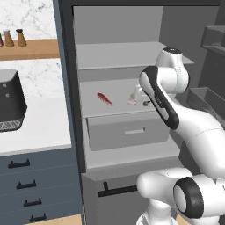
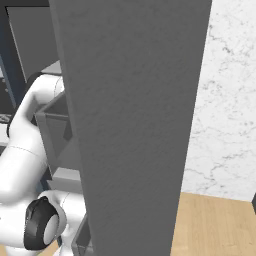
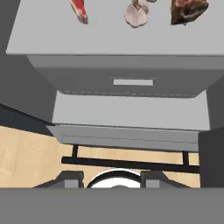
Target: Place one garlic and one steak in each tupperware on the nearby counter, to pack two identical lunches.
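Marble wall and a wooden shelf (image 1: 30,49) with small bottles (image 1: 20,38) fill the far left of the left base view, above a white counter (image 1: 39,127) where a black coffee machine stands over blue drawers (image 1: 26,184). Right of that stands an open grey fridge (image 1: 127,30) with bare upper shelves, a middle shelf (image 1: 94,110), and a drawer (image 1: 127,132) below it.

On the middle shelf, going left to right, lie the red strip of steak (image 1: 104,99), then, well apart from it, a pale garlic (image 1: 132,100) near the arm's wrist. In the hand view the same row sits along the top: the strip at the left, the garlic (image 3: 136,15) in the middle, and a brown steak chunk (image 3: 189,10) at the right, each clear of its neighbour. A second pale bit shows just above the garlic at the frame's edge, too cut off to name.

The arm (image 1: 176,110) rises from the lower right of the left base view, bends at a dark elbow and reaches leftward into the fridge at the level of the middle shelf; its wrist hides the hand. In the right base view a grey fridge door (image 2: 135,125) blocks most of the scene, with the arm's white links at the left.

The gripper (image 3: 112,178) points at the fridge front, looking down past the drawer to the wood floor (image 3: 26,153). Its fingertips (image 3: 70,178) appear only as dark stubs at the bottom, so I cannot tell how far apart they stand; nothing lies between them and they touch no food.
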Motion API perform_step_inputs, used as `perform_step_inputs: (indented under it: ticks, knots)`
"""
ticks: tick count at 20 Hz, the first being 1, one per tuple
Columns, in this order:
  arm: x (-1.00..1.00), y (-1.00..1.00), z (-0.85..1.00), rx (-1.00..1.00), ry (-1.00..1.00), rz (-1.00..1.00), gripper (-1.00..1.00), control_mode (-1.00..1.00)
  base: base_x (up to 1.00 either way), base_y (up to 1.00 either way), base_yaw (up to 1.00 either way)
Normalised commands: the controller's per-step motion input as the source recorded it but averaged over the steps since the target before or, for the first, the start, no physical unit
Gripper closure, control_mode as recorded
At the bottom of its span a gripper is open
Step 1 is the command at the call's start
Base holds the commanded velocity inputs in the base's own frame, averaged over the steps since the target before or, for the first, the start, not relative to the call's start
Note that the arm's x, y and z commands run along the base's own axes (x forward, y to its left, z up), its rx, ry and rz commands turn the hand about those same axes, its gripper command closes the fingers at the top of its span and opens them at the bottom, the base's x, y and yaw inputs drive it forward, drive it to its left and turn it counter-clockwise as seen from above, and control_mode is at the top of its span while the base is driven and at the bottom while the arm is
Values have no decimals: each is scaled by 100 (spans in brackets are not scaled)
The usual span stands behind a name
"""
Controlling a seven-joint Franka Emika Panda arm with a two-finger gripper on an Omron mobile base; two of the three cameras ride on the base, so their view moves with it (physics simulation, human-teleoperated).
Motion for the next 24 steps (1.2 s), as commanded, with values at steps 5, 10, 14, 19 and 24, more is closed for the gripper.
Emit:
perform_step_inputs:
  ticks: [5, 10, 14, 19, 24]
  knots:
    - [1, 24, -20, -4, 1, 0, -100, -100, 0, 0, 0]
    - [55, 20, -56, -1, -1, 4, -100, -100, 0, 0, 0]
    - [100, 1, -32, 0, -1, 4, -100, -100, 0, 0, 0]
    - [47, 17, -6, -5, -23, 15, -100, -100, 0, 0, 0]
    - [14, 42, 0, -10, -42, 19, -100, -100, 0, 0, 0]
